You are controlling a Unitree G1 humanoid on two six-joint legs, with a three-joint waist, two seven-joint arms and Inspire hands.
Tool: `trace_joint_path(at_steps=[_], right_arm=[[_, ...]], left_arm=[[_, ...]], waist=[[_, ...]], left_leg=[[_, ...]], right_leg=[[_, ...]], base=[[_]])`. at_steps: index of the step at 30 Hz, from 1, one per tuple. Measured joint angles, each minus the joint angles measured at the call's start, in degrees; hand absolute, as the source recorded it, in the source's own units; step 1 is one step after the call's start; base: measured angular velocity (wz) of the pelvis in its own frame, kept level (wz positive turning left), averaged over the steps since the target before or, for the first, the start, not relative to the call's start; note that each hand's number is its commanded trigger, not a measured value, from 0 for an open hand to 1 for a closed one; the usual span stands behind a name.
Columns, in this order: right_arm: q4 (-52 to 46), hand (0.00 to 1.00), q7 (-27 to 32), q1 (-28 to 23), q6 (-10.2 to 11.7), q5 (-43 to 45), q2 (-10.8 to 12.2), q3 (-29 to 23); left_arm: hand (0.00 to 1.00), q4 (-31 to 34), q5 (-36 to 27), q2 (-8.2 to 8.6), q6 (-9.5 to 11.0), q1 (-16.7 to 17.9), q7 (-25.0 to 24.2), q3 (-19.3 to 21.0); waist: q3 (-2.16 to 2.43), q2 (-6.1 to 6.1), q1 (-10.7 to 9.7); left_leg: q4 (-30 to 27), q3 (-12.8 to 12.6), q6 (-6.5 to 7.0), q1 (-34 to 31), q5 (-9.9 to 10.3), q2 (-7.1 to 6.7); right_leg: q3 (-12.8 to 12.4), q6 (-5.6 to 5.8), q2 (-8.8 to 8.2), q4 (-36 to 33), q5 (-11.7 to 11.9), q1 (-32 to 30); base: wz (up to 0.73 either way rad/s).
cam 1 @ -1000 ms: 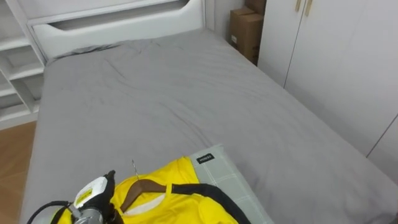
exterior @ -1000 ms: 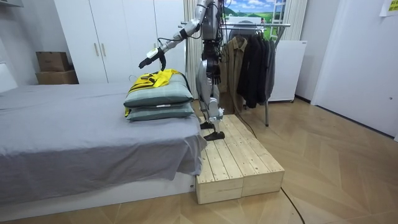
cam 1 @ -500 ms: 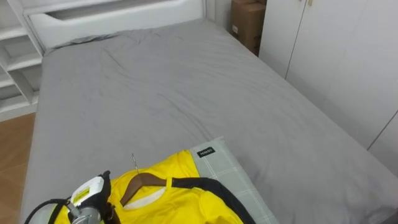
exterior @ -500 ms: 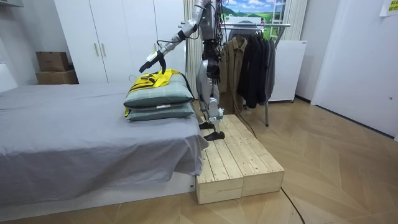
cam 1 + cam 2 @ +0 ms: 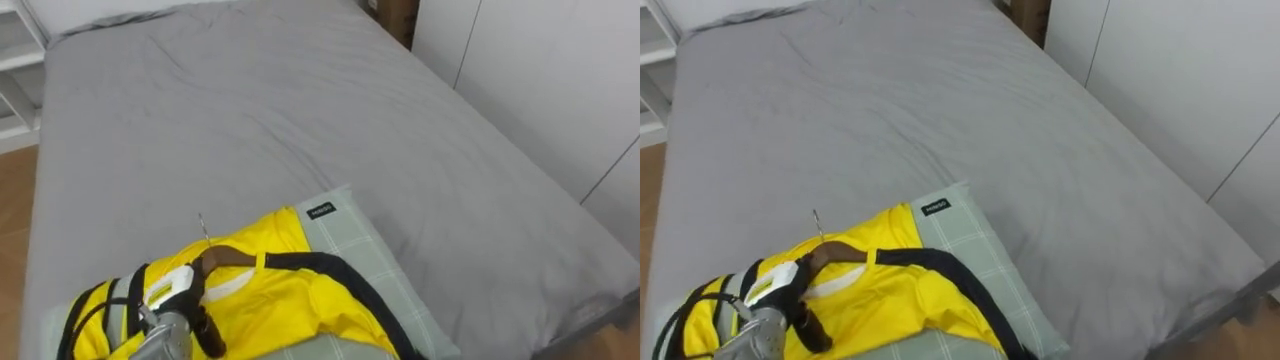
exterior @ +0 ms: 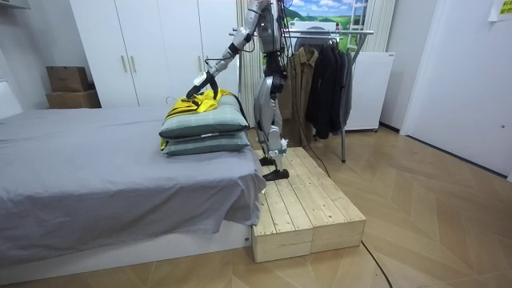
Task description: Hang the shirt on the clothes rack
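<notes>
Left eye view shows you the left hand (image 5: pixel 180 300) resting on the yellow jersey (image 5: pixel 290 297) beside its wooden hanger (image 5: pixel 228 258), on the green pillow (image 5: pixel 365 255) near left on the grey bed (image 5: pixel 300 120); its fingers are open and grip nothing.

Head stereo pair: eyes side by side, steep downward look, close over pillow (image 5: pixel 385 285), facing along bed (image 5: pixel 260 110). Room view: well off, low, side-on to robot on wooden platform (image 6: pixel 308 204). Shared: bed, pillow, yellow garment (image 5: pixel 275 300).
</notes>
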State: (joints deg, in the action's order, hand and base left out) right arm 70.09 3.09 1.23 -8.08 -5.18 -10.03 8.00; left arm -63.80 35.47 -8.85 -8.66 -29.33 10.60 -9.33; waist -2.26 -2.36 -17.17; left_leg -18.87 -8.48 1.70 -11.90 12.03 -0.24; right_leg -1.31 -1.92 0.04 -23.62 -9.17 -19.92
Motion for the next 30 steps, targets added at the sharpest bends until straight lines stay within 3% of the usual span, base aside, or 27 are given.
trace_joint_path(at_steps=[7,12,23,30], right_arm=[[1.5,0.00,0.0,1.5,1.1,-1.6,-0.3,0.3],[1.5,0.00,0.0,2.3,1.0,-2.1,-0.9,0.3],[1.2,0.00,2.1,3.2,1.1,-7.4,-1.2,2.6],[1.0,0.00,1.9,4.1,1.4,-12.2,-1.1,5.5]], left_arm=[[0.00,-1.0,-2.2,-0.10,1.5,-3.3,1.5,0.1],[0.00,-1.1,-4.7,-0.13,2.2,-4.1,2.8,0.0],[0.00,-5.5,-10.4,-0.68,5.0,-5.4,5.3,-1.2],[0.00,-6.0,-11.2,-0.73,5.1,-5.4,8.0,-1.1]], waist=[[-0.50,0.53,0.1],[-0.89,0.42,0.0],[-0.97,0.47,0.3],[-1.13,0.18,0.5]], left_leg=[[-4.3,0.0,0.36,-6.1,0.4,-0.50],[-6.6,-0.1,0.49,-8.6,2.0,-0.43],[-8.9,-0.7,0.69,-9.4,3.4,0.07],[-8.8,-1.3,0.75,-9.4,3.7,0.39]], right_leg=[[-0.2,0.04,-0.76,-4.5,-0.7,-6.2],[-0.4,0.07,-0.77,-7.0,-1.0,-8.7],[-0.9,0.18,-0.40,-8.2,-1.2,-9.2],[-1.5,0.24,0.08,-8.1,-1.4,-9.4]], base=[[0.05],[0.00],[-0.02],[-0.04]])
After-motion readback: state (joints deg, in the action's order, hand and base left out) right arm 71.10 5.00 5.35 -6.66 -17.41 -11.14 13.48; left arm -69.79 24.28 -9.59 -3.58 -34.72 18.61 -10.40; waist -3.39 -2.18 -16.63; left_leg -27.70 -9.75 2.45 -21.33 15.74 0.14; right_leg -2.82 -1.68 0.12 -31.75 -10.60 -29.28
